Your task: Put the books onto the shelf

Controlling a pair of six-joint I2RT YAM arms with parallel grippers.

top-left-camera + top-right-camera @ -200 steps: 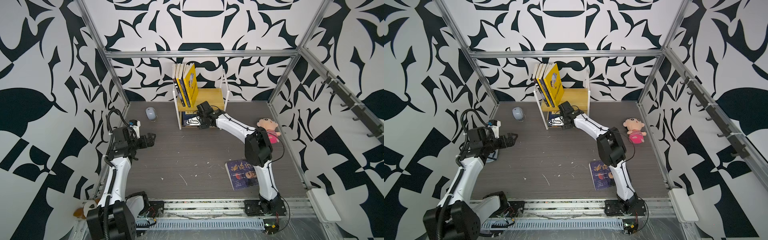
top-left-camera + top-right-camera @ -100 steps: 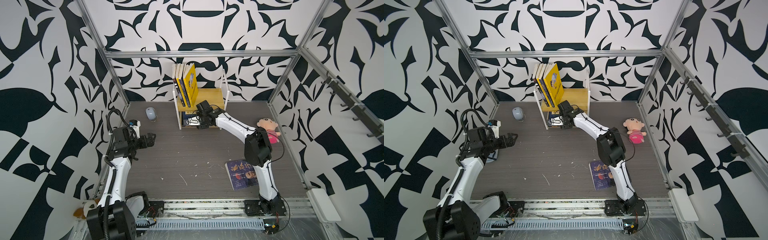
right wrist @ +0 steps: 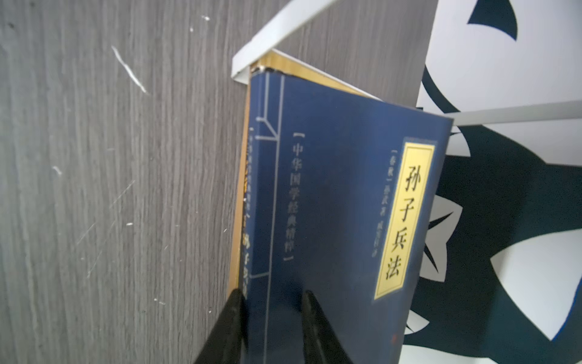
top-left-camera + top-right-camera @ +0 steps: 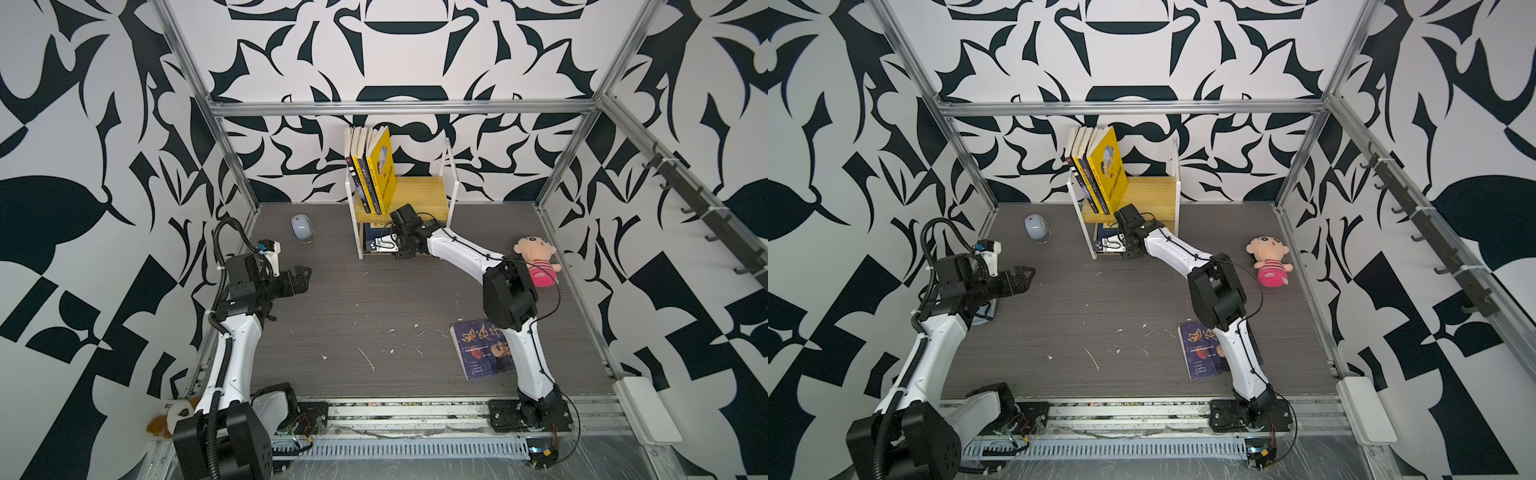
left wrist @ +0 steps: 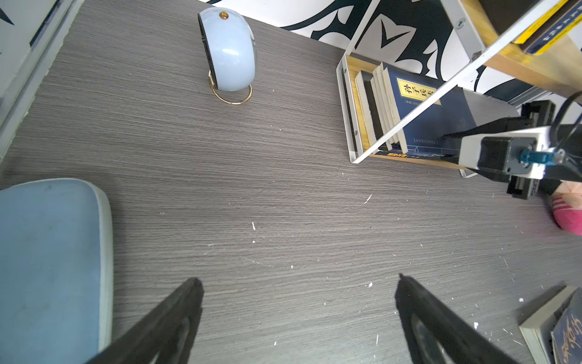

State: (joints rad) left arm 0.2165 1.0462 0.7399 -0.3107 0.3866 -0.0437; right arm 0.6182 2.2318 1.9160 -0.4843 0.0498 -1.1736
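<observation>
The shelf (image 4: pixel 419 195) (image 4: pixel 1150 193) stands at the back wall. Several books (image 4: pixel 374 170) (image 4: pixel 1100 170), yellow and navy, lean on its upper board. More books (image 5: pixel 378 104) stand in the lower tier. My right gripper (image 4: pixel 384 243) (image 4: pixel 1111 243) (image 3: pixel 272 296) reaches into that tier, shut on the spine edge of a navy blue book (image 3: pixel 340 189) (image 5: pixel 431 123). One finger is at the spine, the other on the cover. A dark blue book (image 4: pixel 482 349) (image 4: pixel 1204 353) lies flat by the right arm's base. My left gripper (image 4: pixel 305 276) (image 4: pixel 1027 276) (image 5: pixel 297 280) hovers open and empty at the left.
A pale rounded object with a wire ring sits left of the shelf. A pink plush doll (image 4: pixel 536 259) (image 4: pixel 1268 259) lies by the right wall. A blue pad (image 5: pixel 47 252) lies under the left arm. Metal posts and patterned walls enclose the floor.
Hardly anything: the right gripper stays at the shelf's lower tier and the left arm holds still.
</observation>
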